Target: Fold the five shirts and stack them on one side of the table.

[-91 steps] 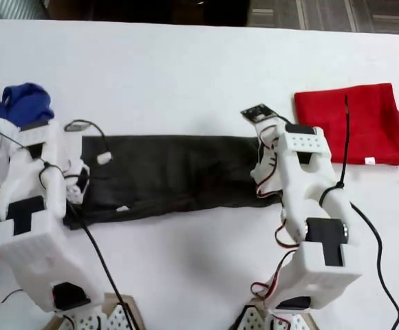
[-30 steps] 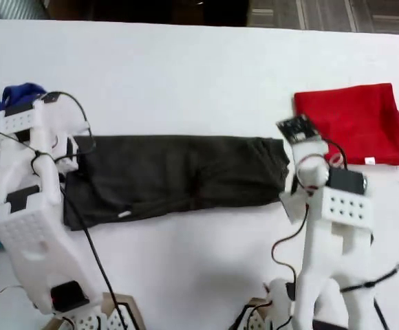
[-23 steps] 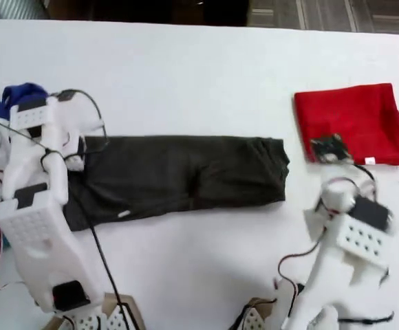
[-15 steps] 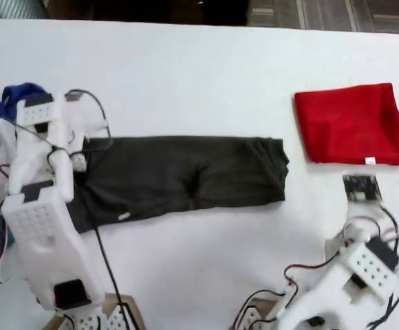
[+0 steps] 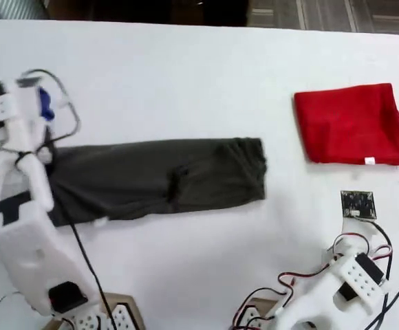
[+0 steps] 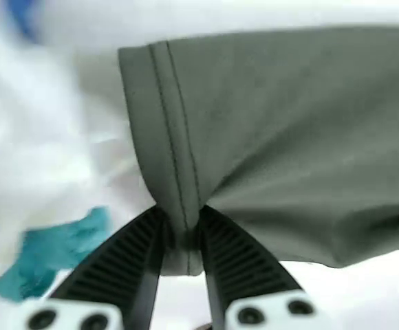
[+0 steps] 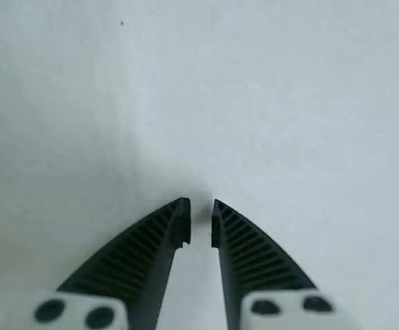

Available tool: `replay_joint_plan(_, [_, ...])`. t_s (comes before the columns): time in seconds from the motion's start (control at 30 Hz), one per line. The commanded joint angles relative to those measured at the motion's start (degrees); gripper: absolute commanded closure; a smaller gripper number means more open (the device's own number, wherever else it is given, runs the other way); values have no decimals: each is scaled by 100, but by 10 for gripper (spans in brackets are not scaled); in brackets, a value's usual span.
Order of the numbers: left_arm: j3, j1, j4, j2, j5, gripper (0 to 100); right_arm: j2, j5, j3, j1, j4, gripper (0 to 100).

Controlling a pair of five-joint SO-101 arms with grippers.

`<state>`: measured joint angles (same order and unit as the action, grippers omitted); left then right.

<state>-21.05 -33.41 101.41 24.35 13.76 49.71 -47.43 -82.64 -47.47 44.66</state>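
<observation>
One dark shirt gripped, one red shirt folded, on a white bench (image 5: 186, 69).
The left claw (image 6: 181, 237) is clamped on the dark shirt (image 5: 158, 179) at its hemmed end. The red shirt (image 5: 351, 124) lies well apart, past the dark shirt's other end. One blue cloth (image 5: 45, 103) and one teal cloth (image 6: 55, 251) sit by the gripped end, the blue partly behind the arm. The right claw (image 7: 199, 223), all but closed and empty, is over bare bench.
</observation>
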Motion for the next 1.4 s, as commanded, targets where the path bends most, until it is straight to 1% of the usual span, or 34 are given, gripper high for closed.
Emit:
replay_joint_plan(0.0, [4, -70, 114, -659, 185, 974, 145, -35, 9, -40, -75, 937])
replay_joint_plan(0.13, [286, 607, 105, -862, 176, 974, 145, -35, 9, -40, -75, 937])
replay_joint_plan(0.3, [488, 2092, 97, -1134, 158, 974, 145, -35, -35, -40, -75, 937])
replay_joint_plan(0.43, [391, 3341, 88, -1486, -114, 974, 145, -35, -44, -40, -84, 937])
replay_joint_plan(0.53, [171, 4141, 88, -1714, -316, 974, 145, -26, -44, -40, -84, 937])
replay_joint_plan(0.67, [-171, 5046, 70, -1793, -466, 974, 145, -26, -44, -40, -84, 937])
replay_joint_plan(0.73, [-259, 5398, -79, -1793, -527, 974, 145, -26, -44, -40, -84, 937])
replay_joint_plan(0.83, [-233, 5749, -571, -1776, -703, 974, 145, -26, -44, -31, -84, 937])
replay_joint_plan(0.93, [-145, 5969, -1064, -1662, -941, 974, 145, -26, -44, -31, -84, 937])
replay_joint_plan(1.03, [-127, 6119, -1380, -1336, -1002, 975, 145, -26, -44, -31, -84, 937])
replay_joint_plan(1.23, [-171, 6251, -1538, -686, -1011, 975, 145, -26, -44, -31, -84, 937])
replay_joint_plan(1.37, [-171, 6303, -1547, -554, -1011, 971, 145, -26, -44, -31, -84, 937])
